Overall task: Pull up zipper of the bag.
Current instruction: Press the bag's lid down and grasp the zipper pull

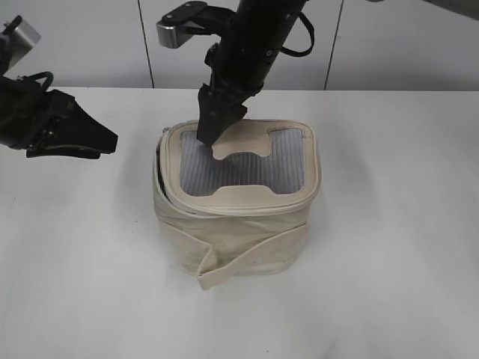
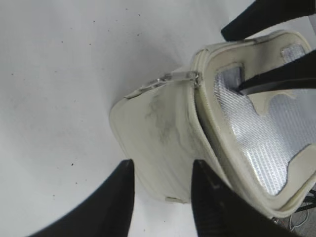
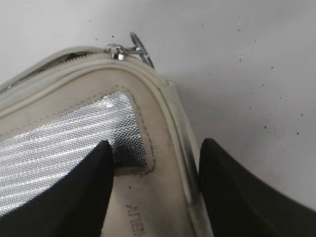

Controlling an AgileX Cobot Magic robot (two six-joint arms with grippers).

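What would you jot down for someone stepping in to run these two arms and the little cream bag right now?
Right gripper: part-closed, pinching the back-left corner of the bag lid, steadying it.
Left gripper: open, empty, hanging off to the bag's left, apart from it.
Bag: upright on the white table, strap around its body.
Zipper: silver pull with its ring sits at the lid's left rear corner, ungrabbed; the track gapes along the left side.
Done: lid held.
Left: bring the left gripper to the pull, pinch it, draw it along the rim.

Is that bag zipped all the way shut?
No. The bag gapes at its left side, where the lid lifts off the body; the zipper pull sits at a corner.
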